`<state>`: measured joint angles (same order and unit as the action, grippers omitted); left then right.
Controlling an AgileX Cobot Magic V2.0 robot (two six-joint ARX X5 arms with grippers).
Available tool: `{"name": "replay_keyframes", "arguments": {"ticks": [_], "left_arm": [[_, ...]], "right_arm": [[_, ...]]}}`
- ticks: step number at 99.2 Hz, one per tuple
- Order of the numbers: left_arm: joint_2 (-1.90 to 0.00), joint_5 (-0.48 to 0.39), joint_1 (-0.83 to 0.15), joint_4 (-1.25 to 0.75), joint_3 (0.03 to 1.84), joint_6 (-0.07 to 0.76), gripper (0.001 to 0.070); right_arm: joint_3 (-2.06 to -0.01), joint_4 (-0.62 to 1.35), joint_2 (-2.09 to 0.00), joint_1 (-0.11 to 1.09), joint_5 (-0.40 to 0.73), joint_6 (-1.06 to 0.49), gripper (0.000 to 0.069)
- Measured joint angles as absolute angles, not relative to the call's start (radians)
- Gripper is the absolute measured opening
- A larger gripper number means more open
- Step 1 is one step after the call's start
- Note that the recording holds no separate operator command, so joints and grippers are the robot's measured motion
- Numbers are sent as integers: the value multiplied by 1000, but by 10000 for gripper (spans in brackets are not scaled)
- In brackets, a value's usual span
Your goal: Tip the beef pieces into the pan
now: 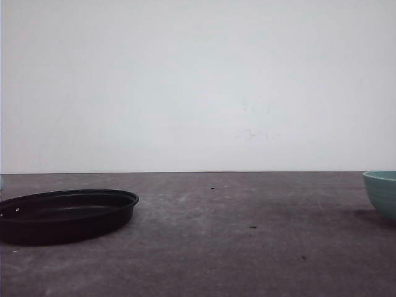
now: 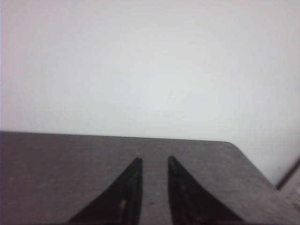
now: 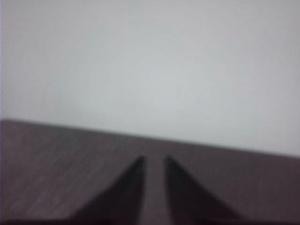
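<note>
Seen from its wrist camera, the left gripper (image 2: 153, 161) is held low and nearly level over the dark grey table (image 2: 56, 164), its two black fingers (image 2: 129, 192) reaching out toward the table's far edge and the white wall (image 2: 150, 65) beyond. The fingertips stand a narrow gap apart, bare tabletop showing between them, and they hold nothing and touch nothing

The right gripper (image 3: 153, 161) sits in much the same pose in its own wrist view, low over the table and aimed at the wall. The picture is blurred, but its dark fingers (image 3: 124, 192) can be made out with a slim gap between the tips and nothing gripped in them

In the front view the black frying pan (image 1: 65, 215) rests flat on the table at the left side, near the front, its rolled rim plain to see. Its inside is too shallowly seen to tell whether anything lies in it. Well apart from it, at the right edge of that view, stands a teal bowl (image 1: 382, 192), cut off by the frame, and its contents cannot be seen from this low angle. A few small dark specks (image 1: 253, 227) dot the tabletop between the two
</note>
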<state>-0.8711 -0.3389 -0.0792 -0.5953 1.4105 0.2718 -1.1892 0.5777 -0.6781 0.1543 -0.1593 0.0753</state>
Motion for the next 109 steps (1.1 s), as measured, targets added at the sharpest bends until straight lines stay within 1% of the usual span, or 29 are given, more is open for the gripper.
{"name": "replay_keyframes", "arguments": {"ticks": [6, 10, 14, 19, 24, 32, 45, 54, 57, 60, 69, 79, 85, 94, 109], "left_arm": [[-893, -374, -79, -598, 1426, 278, 243], [-908, -389, -79, -608, 1434, 284, 310], [-921, -394, -79, -614, 1438, 289, 361], [-939, -396, -79, -629, 1438, 292, 402], [-958, -396, -79, -650, 1438, 294, 421], [-987, -392, -79, -675, 1438, 300, 433], [-1022, -387, -79, -742, 1438, 304, 438], [-1056, -381, -79, -792, 1438, 305, 452], [-1071, -381, -79, -812, 1438, 307, 477], [-1086, -377, -79, -833, 1438, 310, 517], [-1133, -341, -79, -902, 1437, 319, 696], [-1153, -261, -79, -921, 1393, 316, 694], [-1150, -234, -79, -921, 1346, 316, 694], [-1147, -231, -75, -905, 1252, 321, 694], [-1147, -235, -73, -812, 1045, 376, 694]], "right_arm": [[-1196, 607, -696, 154, -162, 81, 304], [-1198, 624, -706, 154, -162, 85, 380], [-1198, 639, -715, 154, -163, 87, 428], [-1198, 654, -724, 154, -164, 87, 460], [-1198, 665, -730, 154, -164, 87, 475], [-1198, 680, -734, 154, -164, 87, 494], [-1198, 727, -742, 154, -163, 87, 568], [-1198, 787, -759, 154, -163, 87, 587], [-1198, 805, -765, 154, -163, 87, 591], [-1198, 822, -773, 154, -163, 87, 599], [-1198, 871, -800, 154, -163, 87, 621], [-1198, 910, -823, 154, -163, 87, 629], [-1198, 924, -826, 154, -163, 87, 629], [-1198, 939, -826, 154, -163, 88, 629], [-1198, 978, -828, 154, -157, 94, 629]]}}
